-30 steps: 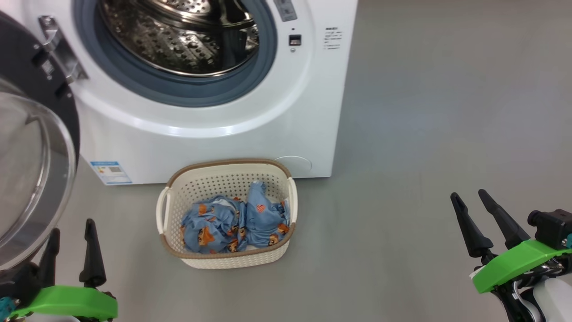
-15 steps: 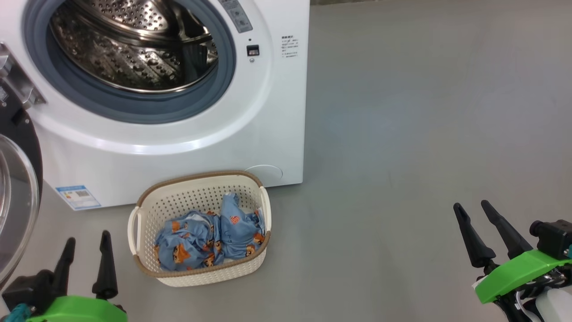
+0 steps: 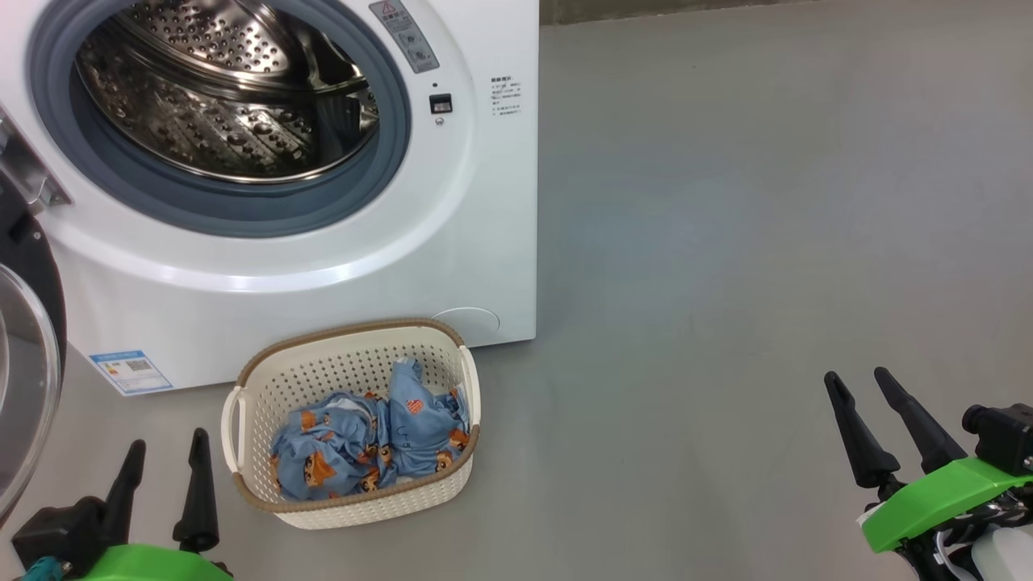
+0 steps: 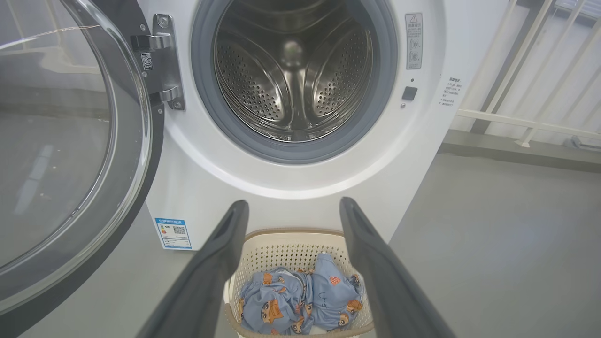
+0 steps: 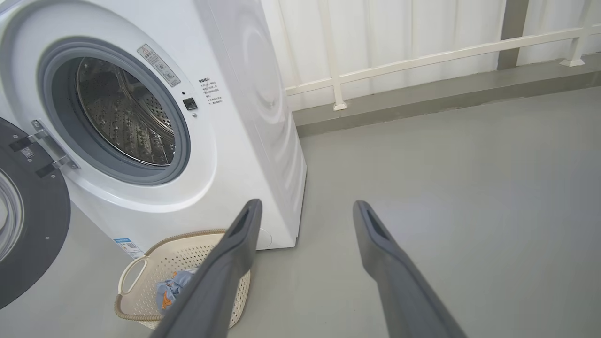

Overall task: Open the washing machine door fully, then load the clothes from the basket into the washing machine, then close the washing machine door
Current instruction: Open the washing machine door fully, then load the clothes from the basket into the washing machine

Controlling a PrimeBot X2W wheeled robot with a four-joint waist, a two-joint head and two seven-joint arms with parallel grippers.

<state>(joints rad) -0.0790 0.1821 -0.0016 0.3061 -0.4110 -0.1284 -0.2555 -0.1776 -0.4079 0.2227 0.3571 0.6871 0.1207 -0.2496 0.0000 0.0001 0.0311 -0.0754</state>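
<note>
Unobstructed drum (image 3: 218, 121) behind basket (image 3: 323, 375)

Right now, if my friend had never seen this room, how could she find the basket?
Look for the big white washing machine with its round door swung open. On the grey floor right in front of it sits the basket. It is small, cream-white and full of little holes, with a brown rim, and blue bear-print clothes lie inside.
</note>
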